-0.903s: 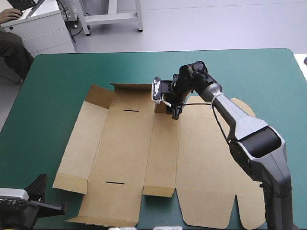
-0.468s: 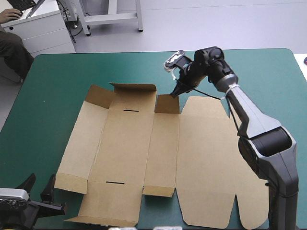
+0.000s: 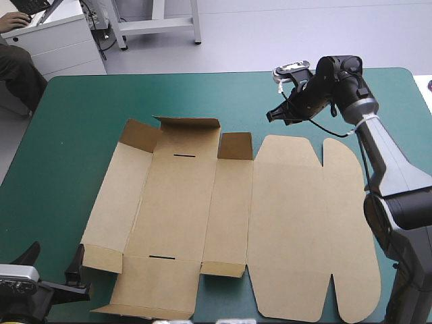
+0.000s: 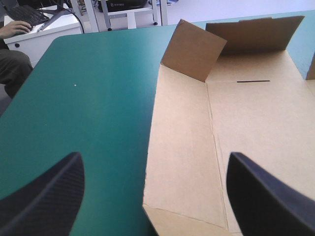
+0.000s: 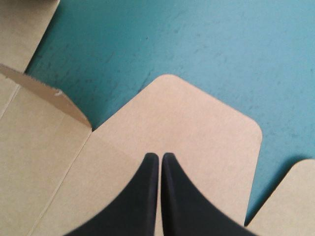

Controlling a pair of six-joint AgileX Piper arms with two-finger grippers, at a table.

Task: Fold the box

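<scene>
The brown box (image 3: 202,216) lies as a cut sheet on the teal-green cover, mostly flat. Three flaps along its far edge stand raised: a corner flap (image 3: 140,136), a wide one (image 3: 188,126) and a small one (image 3: 235,146). My right gripper (image 3: 273,116) hovers just beyond the far edge of the rounded lid panel (image 3: 290,155), shut and holding nothing. In the right wrist view its shut fingers (image 5: 160,156) point over that rounded flap (image 5: 197,123). My left gripper (image 3: 54,264) sits at the table's near left corner, open (image 4: 155,157), facing the box's left side panel (image 4: 182,162) without touching it.
Bare teal-green cover (image 3: 74,128) runs along the left of the box and beyond its far edge. The table's right edge (image 3: 422,94) is close behind my right arm. A white desk (image 3: 61,40) stands off the far left corner.
My right gripper has left the small raised flap, shut its fingers and swung right toward the table's far right. My left gripper has opened from shut.
</scene>
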